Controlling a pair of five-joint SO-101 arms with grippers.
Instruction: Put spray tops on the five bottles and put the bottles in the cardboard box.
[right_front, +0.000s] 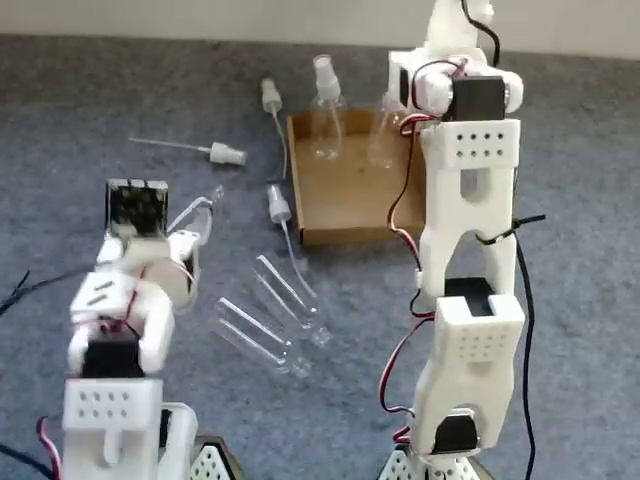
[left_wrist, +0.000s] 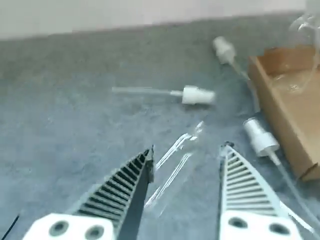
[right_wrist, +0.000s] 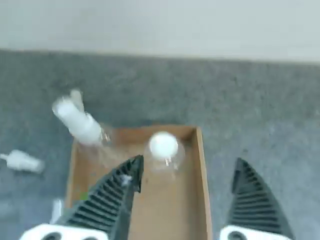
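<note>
a: how are the left jaws seen to stand?

b: the left jaws are spread wide, well above the grey table (right_front: 90, 110). an uncapped bottle (left_wrist: 175, 162) is seen lying on the table between them. it is not pinched.

a: and the right jaws?

b: the right jaws are spread too, and nothing is held in them. they are hung above the inside of the cardboard box (right_wrist: 172, 210).

a: where is the cardboard box placed?

b: it is set on the far part of the table, in front of the right arm (right_front: 470, 250). two bottles fitted with spray tops are stood inside it. the first capped bottle (right_front: 327, 105) is found at its far left corner. the second capped bottle (right_front: 385, 125) is found just beside that one, partly hidden by the right arm.

a: what else is laid out?

b: a bare bottle (right_front: 285, 288) and another bare bottle (right_front: 255, 335) are laid side by side between the two arms, near the box's near left corner. three loose tops are also seen. the first spray top (right_front: 225, 153) is laid well to the left of the box. the second spray top (right_front: 270, 97) is laid near the box's far left corner. the third spray top (right_front: 278, 207) is laid just beside its left wall, with its tube trailed toward the bare bottles.
</note>
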